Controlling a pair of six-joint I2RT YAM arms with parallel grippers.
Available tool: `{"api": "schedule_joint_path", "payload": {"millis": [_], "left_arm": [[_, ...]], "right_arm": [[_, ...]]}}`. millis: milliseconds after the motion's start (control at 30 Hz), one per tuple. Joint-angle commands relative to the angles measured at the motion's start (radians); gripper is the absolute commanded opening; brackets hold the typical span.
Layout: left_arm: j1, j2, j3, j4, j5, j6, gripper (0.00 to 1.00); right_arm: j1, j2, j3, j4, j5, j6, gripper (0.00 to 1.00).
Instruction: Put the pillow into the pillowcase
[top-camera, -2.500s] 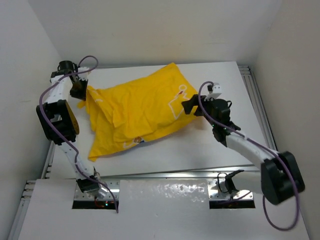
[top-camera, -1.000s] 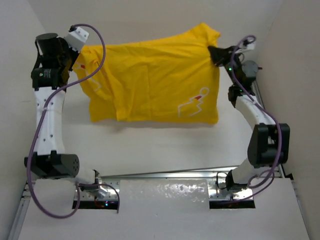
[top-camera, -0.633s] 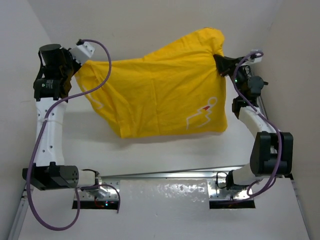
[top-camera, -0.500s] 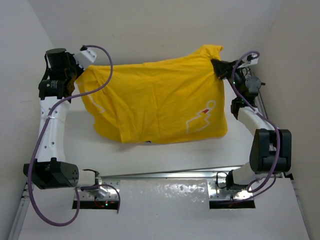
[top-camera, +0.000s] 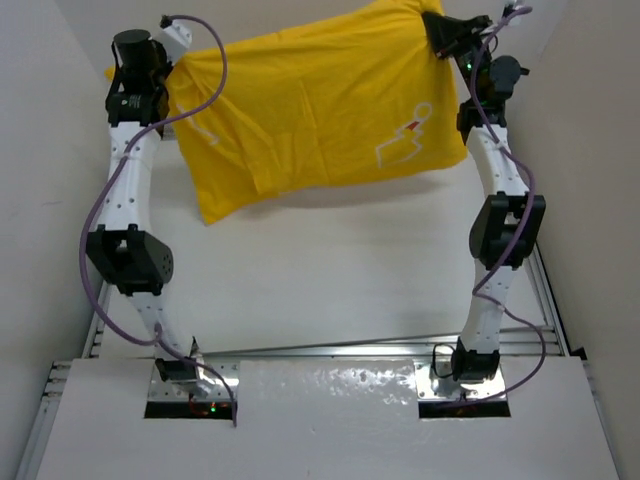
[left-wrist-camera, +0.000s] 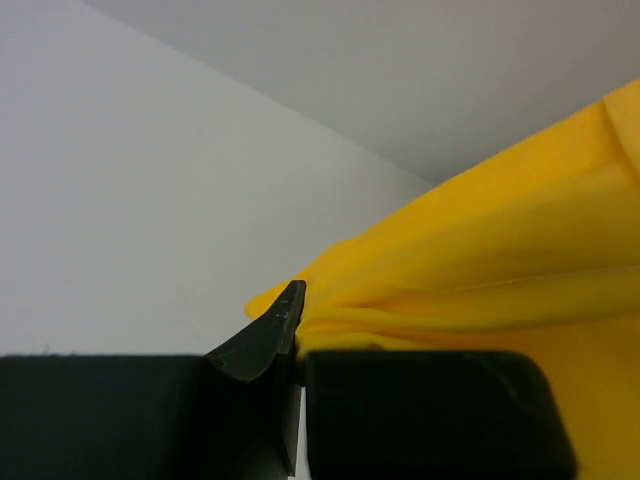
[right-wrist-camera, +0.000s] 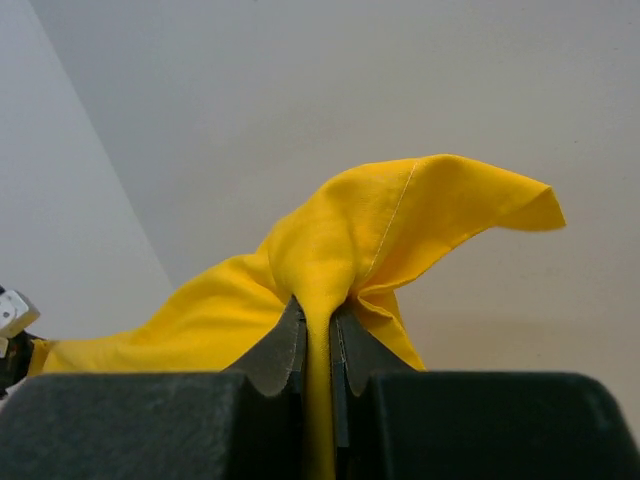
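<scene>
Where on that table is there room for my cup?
Bare table lies between left arm and right arm, from the hanging pillowcase to the near rail. Crowded at the far end, where left gripper and right gripper hold it.

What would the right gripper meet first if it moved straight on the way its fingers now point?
The right gripper clamps the pillowcase, so that fold comes first; behind it, probably the pale wall, depth unclear.

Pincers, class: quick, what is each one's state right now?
Left pincer: shut on the pillowcase.
Right pincer: shut on the pillowcase.
</scene>
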Motion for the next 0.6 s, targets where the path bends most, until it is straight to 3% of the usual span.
{"api": "schedule_joint_path", "payload": {"millis": [0,33,100,133,167,200,233,267,333,367,433,500,533,567], "left_arm": [[-0.022,0.087,0.252,0.171,-0.183,-0.011,0.00],[-0.028,0.120,0.284,0.185,-0.192,-0.009,0.00],[-0.033,0.077,0.282,0.188,-0.144,-0.028,0.00],[-0.033,0.034,0.172,0.184,-0.106,-0.050,0.00],[-0.033,-0.015,0.083,0.181,-0.061,-0.049,0.00],[-0.036,-0.145,-0.026,0.173,0.056,-0.035,0.00],[-0.046,-0.219,-0.136,0.167,0.108,0.042,0.00],[-0.059,-0.322,-0.339,0.073,0.158,0.085,0.00],[-0.065,-0.387,-0.514,-0.099,0.183,0.129,0.00],[-0.076,-0.426,-0.586,-0.184,0.214,0.155,0.00],[-0.097,-0.574,-0.846,-0.386,0.272,0.231,0.05],[-0.102,-0.722,-0.990,-0.603,0.272,0.340,0.32],[-0.103,-0.773,-1.109,-0.663,0.239,0.357,0.70],[-0.103,-0.818,-1.160,-0.731,0.132,0.368,0.99]], "right_arm": [[-0.002,0.070,0.232,0.006,0.073,0.031,0.00],[0.002,0.051,0.211,0.049,0.067,0.012,0.00],[0.013,-0.083,-0.020,0.144,0.008,-0.052,0.00],[0.015,-0.144,-0.129,0.250,-0.018,-0.075,0.00],[0.016,-0.206,-0.381,0.303,-0.044,-0.103,0.00],[0.016,-0.269,-0.522,0.345,-0.077,-0.165,0.03],[0.016,-0.399,-0.652,0.407,-0.078,-0.190,0.10],[0.016,-0.460,-0.919,0.438,-0.063,-0.226,0.27],[0.016,-0.628,-1.166,0.546,-0.030,-0.227,0.56],[0.015,-0.679,-1.390,0.592,-0.013,-0.221,0.76],[0.016,-0.841,-1.579,0.682,0.072,-0.172,0.84],[0.015,-0.952,-1.754,0.645,0.128,-0.149,0.91],[0.013,-1.009,-1.781,0.596,0.176,-0.146,0.97],[0.013,-1.132,-1.804,0.521,0.209,-0.134,0.99]]}}
